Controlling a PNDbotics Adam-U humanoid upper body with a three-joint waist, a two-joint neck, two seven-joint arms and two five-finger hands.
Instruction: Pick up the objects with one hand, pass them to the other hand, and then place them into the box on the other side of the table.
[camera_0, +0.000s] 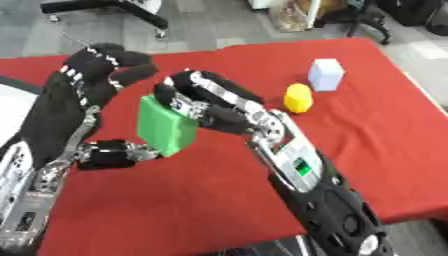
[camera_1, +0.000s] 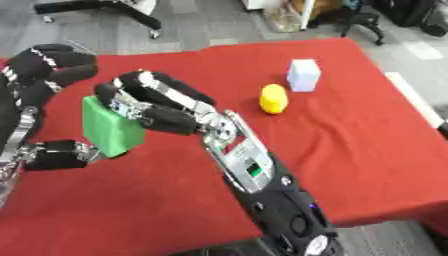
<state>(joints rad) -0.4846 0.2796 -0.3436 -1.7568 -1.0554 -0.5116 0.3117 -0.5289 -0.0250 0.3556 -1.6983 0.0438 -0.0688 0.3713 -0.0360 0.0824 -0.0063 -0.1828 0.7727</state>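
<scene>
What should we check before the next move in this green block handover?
1. Right hand fingers curled on the green rectangular block: ok.
2. Left hand at the block: thumb under its lower edge, fingers spread above, not closed on it: not ok for release yet.
3. Block lifted clear of the red tablecloth: ok.
4. Yellow cylinder-like object and pale blue cube stand apart from the hands on the far right: ok.
5. Target box: only a white edge shows at the left; cannot tell.
</scene>
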